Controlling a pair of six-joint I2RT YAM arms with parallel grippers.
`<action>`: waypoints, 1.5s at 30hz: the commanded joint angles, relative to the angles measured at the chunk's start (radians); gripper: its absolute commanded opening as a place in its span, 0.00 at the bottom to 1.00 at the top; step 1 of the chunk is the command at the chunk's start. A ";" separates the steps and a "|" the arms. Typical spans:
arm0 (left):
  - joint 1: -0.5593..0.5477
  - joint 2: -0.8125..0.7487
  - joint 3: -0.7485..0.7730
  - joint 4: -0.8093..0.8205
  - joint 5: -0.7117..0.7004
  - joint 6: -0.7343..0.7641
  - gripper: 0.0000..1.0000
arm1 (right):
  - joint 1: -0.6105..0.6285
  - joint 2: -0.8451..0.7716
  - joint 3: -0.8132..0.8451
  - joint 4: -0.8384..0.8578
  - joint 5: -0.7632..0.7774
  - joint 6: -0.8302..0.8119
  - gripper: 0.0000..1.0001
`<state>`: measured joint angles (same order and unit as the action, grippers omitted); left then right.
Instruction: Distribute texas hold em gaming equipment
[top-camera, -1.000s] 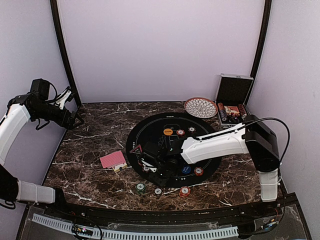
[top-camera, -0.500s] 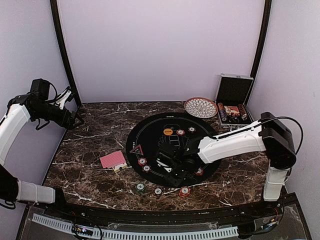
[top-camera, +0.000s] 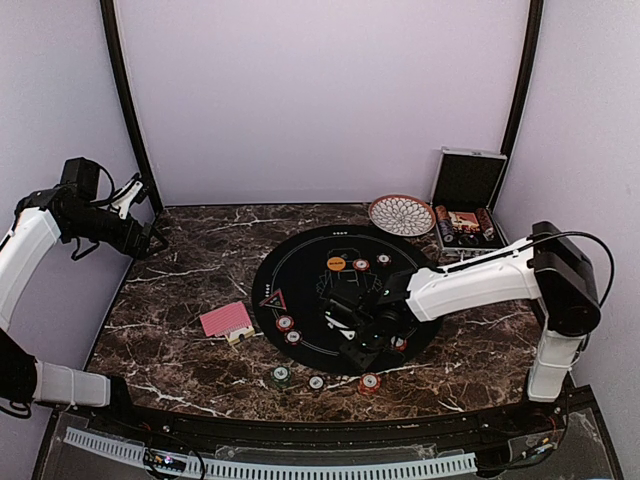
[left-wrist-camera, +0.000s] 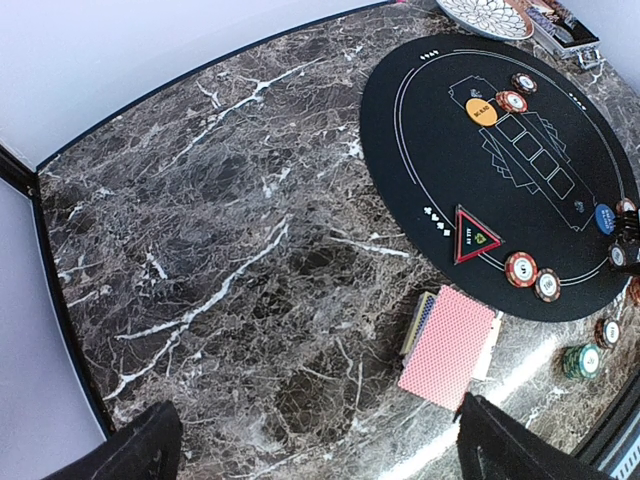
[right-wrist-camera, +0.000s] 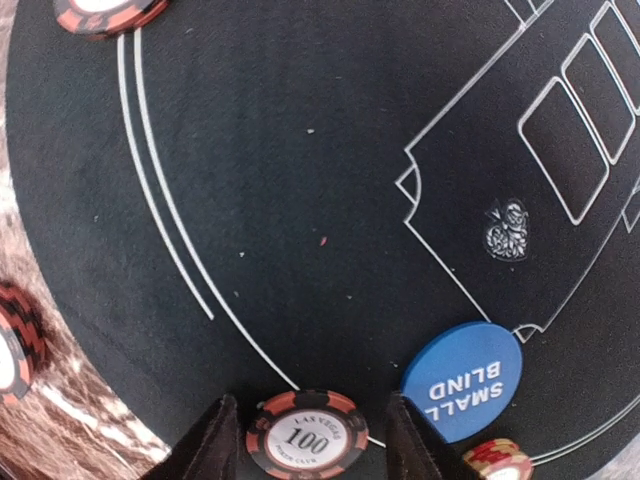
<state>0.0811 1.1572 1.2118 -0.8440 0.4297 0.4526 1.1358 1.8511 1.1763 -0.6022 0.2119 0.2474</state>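
Note:
A red "100" poker chip (right-wrist-camera: 307, 433) lies flat on the black round mat (right-wrist-camera: 300, 180), on its white line. My right gripper (right-wrist-camera: 312, 445) stands open around it, with a gap on each side. A blue "small blind" disc (right-wrist-camera: 463, 380) lies just right of the right finger. In the top view the right gripper (top-camera: 362, 343) is low over the mat's near right part. A pink-red-backed deck of cards (top-camera: 226, 319) lies left of the mat. My left gripper (left-wrist-camera: 325, 450) hangs open and empty high over the table's far left, and the deck (left-wrist-camera: 450, 345) shows below it.
Two red chips (top-camera: 285, 323) sit by the triangle marker (top-camera: 272, 298). Green (top-camera: 281, 376), white (top-camera: 316, 382) and red (top-camera: 370, 383) chips lie off the mat near the front edge. An orange disc (top-camera: 336, 264), the patterned bowl (top-camera: 401, 214) and the open case (top-camera: 465, 205) are further back.
My right gripper has slid right across the mat, away from the two red chips by the triangle. Its jaws narrowed, then widened again. The left arm has not moved.

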 joint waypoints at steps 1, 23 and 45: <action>-0.001 -0.016 0.029 -0.029 0.013 0.005 0.99 | 0.016 -0.067 0.062 -0.027 -0.014 -0.003 0.56; -0.001 -0.024 0.019 -0.030 0.021 0.017 0.99 | 0.154 0.094 0.185 -0.011 -0.260 -0.110 0.75; -0.002 -0.031 0.018 -0.036 0.009 0.023 0.99 | 0.166 0.146 0.227 -0.013 -0.220 -0.121 0.46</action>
<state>0.0811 1.1568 1.2118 -0.8482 0.4294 0.4644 1.2850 2.0029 1.3815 -0.6247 -0.0227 0.1257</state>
